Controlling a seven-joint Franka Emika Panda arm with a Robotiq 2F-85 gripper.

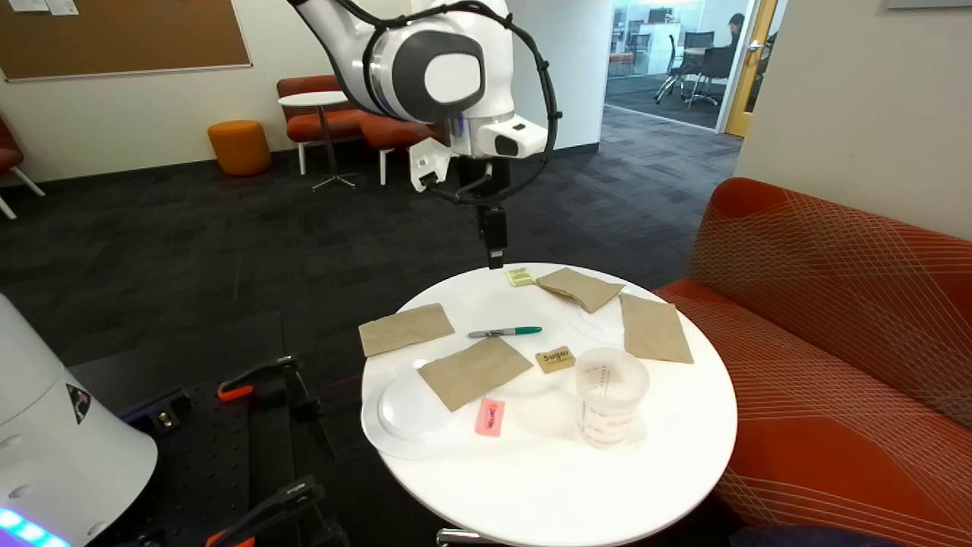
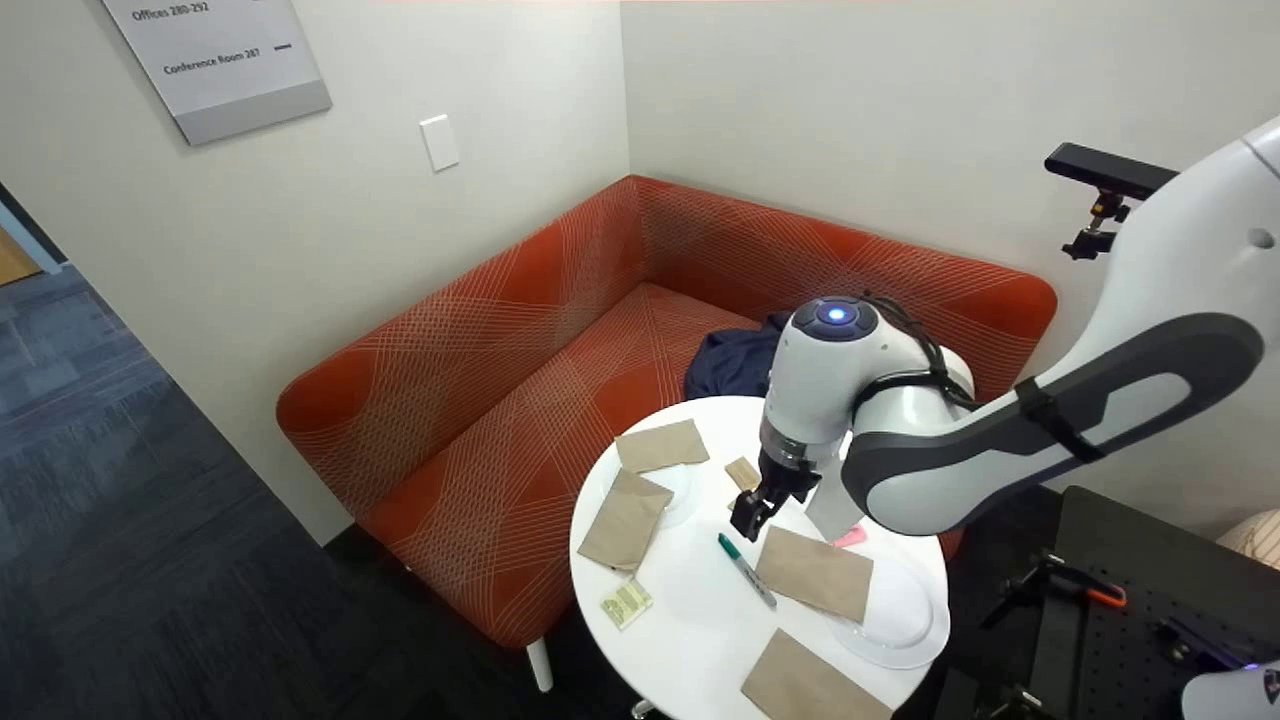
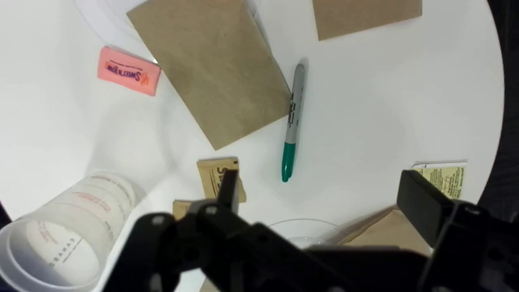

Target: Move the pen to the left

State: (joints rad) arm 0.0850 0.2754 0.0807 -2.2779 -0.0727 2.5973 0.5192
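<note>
The pen (image 1: 505,332), a grey marker with a teal-green cap, lies flat on the white round table (image 1: 577,494). It also shows in an exterior view (image 2: 747,571) and in the wrist view (image 3: 294,117), where its cap points toward the jaws. Its barrel touches or nearly touches the corner of a tan paper sheet (image 3: 227,77). My gripper (image 3: 318,178) is open and empty, with its fingers wide apart. It hangs above the table, apart from the pen. In both exterior views the gripper (image 1: 495,254) (image 2: 750,520) points down.
Several tan papers lie about the table. A clear cup (image 1: 610,395), a pink packet (image 1: 490,418), a sugar packet (image 1: 556,359), a yellow packet (image 1: 521,276) and clear plastic lids or plates (image 1: 402,414) lie around the pen. A red sofa (image 1: 835,365) stands beside the table.
</note>
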